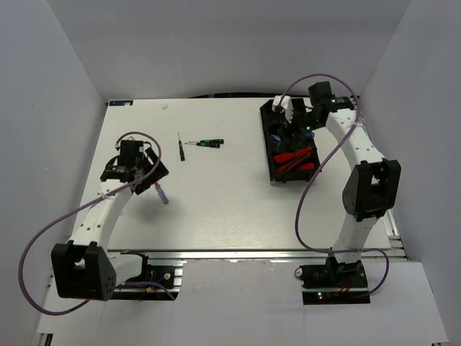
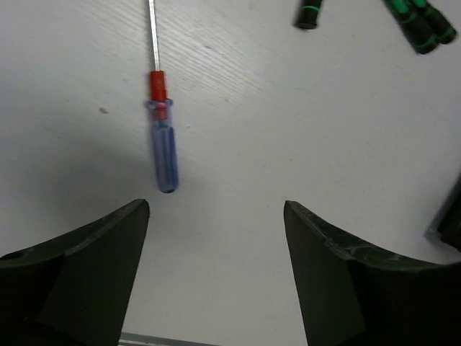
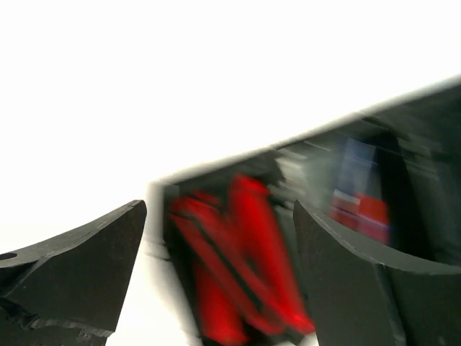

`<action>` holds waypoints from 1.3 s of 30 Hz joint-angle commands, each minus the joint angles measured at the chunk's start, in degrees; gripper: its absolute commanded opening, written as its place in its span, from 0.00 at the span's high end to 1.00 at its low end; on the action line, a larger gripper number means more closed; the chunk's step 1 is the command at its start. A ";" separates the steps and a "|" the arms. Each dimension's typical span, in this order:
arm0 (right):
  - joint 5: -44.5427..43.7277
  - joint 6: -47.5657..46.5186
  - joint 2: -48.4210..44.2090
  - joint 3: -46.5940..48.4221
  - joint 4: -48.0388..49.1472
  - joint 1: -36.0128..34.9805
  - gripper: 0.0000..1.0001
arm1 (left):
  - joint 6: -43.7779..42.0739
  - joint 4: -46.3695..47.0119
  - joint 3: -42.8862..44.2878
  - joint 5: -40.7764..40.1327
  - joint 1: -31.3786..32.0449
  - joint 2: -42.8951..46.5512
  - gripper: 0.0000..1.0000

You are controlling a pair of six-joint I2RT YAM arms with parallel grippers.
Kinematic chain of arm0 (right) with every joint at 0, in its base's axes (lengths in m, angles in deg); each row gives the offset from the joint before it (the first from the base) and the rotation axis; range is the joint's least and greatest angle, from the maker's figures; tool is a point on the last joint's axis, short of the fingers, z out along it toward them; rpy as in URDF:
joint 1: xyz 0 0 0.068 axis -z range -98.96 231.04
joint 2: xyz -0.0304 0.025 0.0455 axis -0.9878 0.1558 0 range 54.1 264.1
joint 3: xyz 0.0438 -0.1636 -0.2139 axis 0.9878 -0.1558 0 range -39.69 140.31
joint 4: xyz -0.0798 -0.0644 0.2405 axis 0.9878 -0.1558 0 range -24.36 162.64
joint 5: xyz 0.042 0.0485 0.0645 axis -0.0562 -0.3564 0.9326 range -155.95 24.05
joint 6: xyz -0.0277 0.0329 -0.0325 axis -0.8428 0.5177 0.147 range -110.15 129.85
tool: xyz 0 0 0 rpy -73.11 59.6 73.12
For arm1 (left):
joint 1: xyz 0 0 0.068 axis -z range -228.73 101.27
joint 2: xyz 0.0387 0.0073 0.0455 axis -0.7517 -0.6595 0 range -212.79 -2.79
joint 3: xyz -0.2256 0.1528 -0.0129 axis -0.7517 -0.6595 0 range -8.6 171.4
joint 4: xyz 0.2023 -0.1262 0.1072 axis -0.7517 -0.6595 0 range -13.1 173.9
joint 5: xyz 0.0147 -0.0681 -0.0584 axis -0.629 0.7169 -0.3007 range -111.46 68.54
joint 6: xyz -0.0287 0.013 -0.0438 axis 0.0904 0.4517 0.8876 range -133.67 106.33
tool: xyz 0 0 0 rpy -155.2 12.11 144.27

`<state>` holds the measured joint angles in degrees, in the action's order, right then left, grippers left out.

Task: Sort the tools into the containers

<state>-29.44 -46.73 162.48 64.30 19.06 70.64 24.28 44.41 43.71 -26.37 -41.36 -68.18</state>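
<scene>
Now the right jaws hang spread and empty over the tray (image 1: 266,144), the left jaws likewise above the blue-handled screwdriver (image 2: 164,155). Picking it up looks next: descend, straddle its handle, close.

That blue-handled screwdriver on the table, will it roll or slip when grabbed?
The blue-handled screwdriver has a rounded handle and lies flat on the table, so a sideways nudge would probably roll it. Its thin metal shaft looks stiff, so it should lift as one rigid piece. The glossy handle may slip slightly.
</scene>
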 commanded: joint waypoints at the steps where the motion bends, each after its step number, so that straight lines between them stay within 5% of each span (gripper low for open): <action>1: 13.59 9.03 -3.08 -6.94 0.31 -3.66 0.11 | -3.23 -1.21 -0.28 7.19 -5.08 -2.89 0.15; 12: 15.61 13.51 -4.49 -9.07 5.24 -5.78 0.10 | -5.61 0.90 5.07 6.49 -6.32 -24.51 0.30; 26: 17.54 15.35 -5.19 -7.83 5.51 -5.78 0.11 | -5.87 2.74 3.14 2.44 -6.32 -32.35 0.55; 27: 18.41 15.79 -5.28 -7.66 5.77 -5.87 0.11 | -6.14 3.09 3.32 3.93 -6.32 -32.26 0.69; 31: 19.91 20.97 -5.46 -6.43 8.05 -6.74 0.11 | -6.31 4.41 4.20 10.34 -6.24 -29.46 0.95; 35: 21.39 34.39 -4.76 -6.86 17.76 -7.71 0.10 | -6.58 8.71 4.29 20.70 -5.80 -23.84 1.00; 39: 24.30 60.28 -4.32 -10.81 33.86 -8.85 0.10 | -1.95 25.53 -0.70 38.36 -5.01 -16.28 1.00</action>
<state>-9.53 -6.82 159.55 55.01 38.51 62.73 19.17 55.43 45.61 -3.72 -47.22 -92.53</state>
